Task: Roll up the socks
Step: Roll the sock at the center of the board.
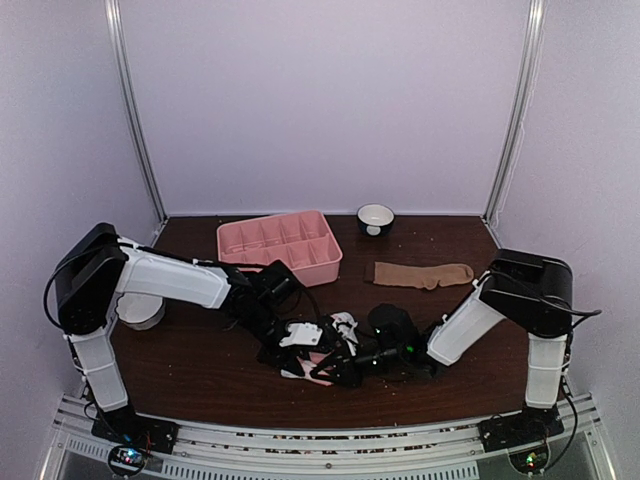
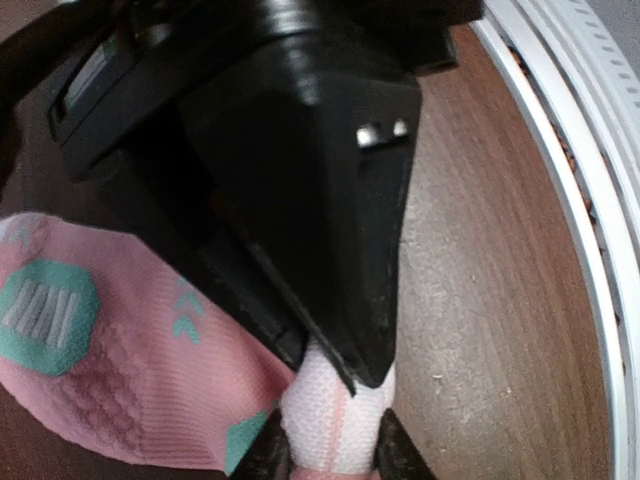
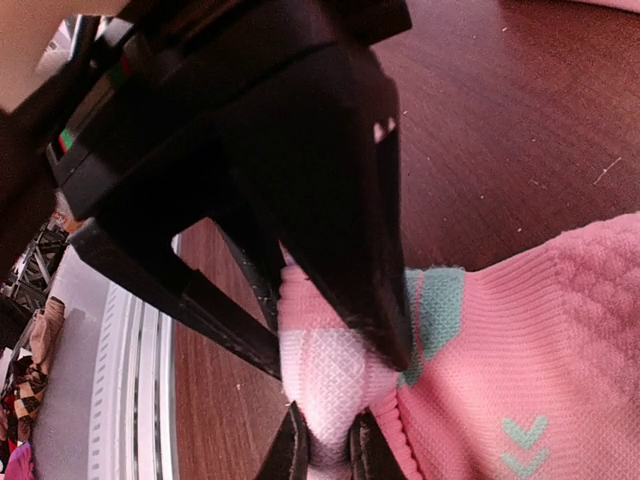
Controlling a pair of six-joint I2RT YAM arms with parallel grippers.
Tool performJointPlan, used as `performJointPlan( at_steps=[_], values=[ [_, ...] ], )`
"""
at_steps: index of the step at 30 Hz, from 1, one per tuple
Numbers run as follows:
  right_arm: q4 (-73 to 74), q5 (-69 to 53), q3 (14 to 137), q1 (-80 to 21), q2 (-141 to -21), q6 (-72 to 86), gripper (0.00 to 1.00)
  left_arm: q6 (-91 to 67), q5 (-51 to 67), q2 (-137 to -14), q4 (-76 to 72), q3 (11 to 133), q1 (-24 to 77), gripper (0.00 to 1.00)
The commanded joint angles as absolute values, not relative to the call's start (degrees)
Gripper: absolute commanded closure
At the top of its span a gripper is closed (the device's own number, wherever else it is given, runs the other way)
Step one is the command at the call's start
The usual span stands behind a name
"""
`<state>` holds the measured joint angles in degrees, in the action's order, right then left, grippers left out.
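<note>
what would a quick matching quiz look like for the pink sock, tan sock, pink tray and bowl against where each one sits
Things:
1. pink sock
2. tan sock
3. pink tray
4. bowl

Places:
a. at the back, just right of the tray
b. lying stretched out alone, right of centre
c. at the back, left of the bowl
d. near the front, pinched by the left tool and the right tool

Pairs: 1-d, 2-b, 3-c, 4-a
</note>
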<state>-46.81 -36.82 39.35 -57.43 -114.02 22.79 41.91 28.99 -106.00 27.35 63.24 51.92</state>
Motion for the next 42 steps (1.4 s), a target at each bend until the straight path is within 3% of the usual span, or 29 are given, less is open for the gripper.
performJointPlan(
  at_steps=[1,5,16,17,18,19,27,32,38,42],
  values=[
    [-30.5,-35.6,35.5,-57.2,-118.8,23.3,1.00,42.2,27.1,-109.1,29.2,65.9,51.7,0.84],
    [-32.2,-34.8,35.0,-56.7,-117.8,23.6,0.96,41.0,28.2,-110.7,32.0,67.4,51.7,1.00],
    [-37.8,-23.9,28.1,-54.7,-106.6,19.6,0.68,32.8,34.1,-119.3,42.7,76.1,47.6,1.00],
    [-37.8,-22.2,27.2,-54.7,-105.2,18.8,0.50,32.9,34.7,-120.0,43.8,76.5,47.3,1.00],
    [-37.7,-20.3,26.5,-54.7,-103.6,18.0,0.06,33.1,34.7,-120.6,44.7,76.6,47.4,1.00],
    [-37.6,-18.5,25.9,-54.7,-102.0,17.2,0.01,33.4,34.1,-121.0,45.2,76.3,47.3,1.00],
    [-38.2,3.2,20.0,-54.7,-87.3,15.0,0.00,29.2,33.8,-120.1,45.3,75.4,46.8,1.00],
    [-32.9,22.3,16.7,-54.7,-74.5,26.5,0.00,26.7,37.6,-121.0,48.8,76.2,46.8,1.00],
    [-29.8,12.8,21.1,-54.8,-78.4,17.3,0.00,24.5,41.8,-126.4,51.5,79.6,46.1,1.00],
    [-38.3,10.7,18.5,-59.9,-78.8,5.7,0.02,23.7,42.2,-128.2,51.8,80.2,44.0,1.00]
  ],
)
